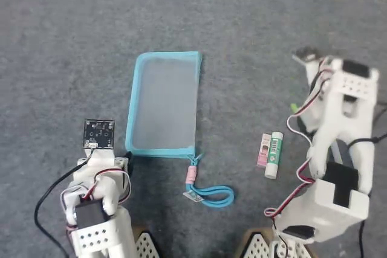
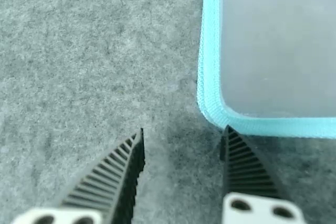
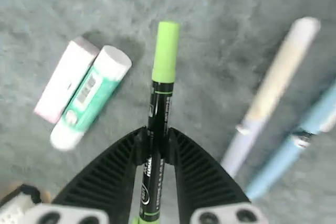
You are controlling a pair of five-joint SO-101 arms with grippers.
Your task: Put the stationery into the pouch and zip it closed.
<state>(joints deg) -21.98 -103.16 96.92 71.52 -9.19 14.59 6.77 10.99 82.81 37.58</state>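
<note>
A teal-edged mesh pouch (image 1: 163,104) lies flat mid-table, its pink zipper pull and teal strap (image 1: 202,190) trailing toward the near edge. My left gripper (image 2: 184,137) is open just off the pouch's near-left corner (image 2: 210,109), low over the carpet with nothing between its fingers. My right gripper (image 3: 156,135) is shut on a green marker (image 3: 160,82), held above the carpet. The marker's green tip (image 1: 294,107) pokes out beside the right arm. A glue stick (image 1: 274,154) (image 3: 89,98) and a pink eraser (image 1: 263,149) (image 3: 65,80) lie side by side.
Under the right arm lie a lilac-and-cream pen (image 3: 275,85) and a light blue pen (image 3: 299,140). Grey carpet (image 1: 66,58) covers the table, with open room to the left of and behind the pouch. The arm bases stand at the near edge.
</note>
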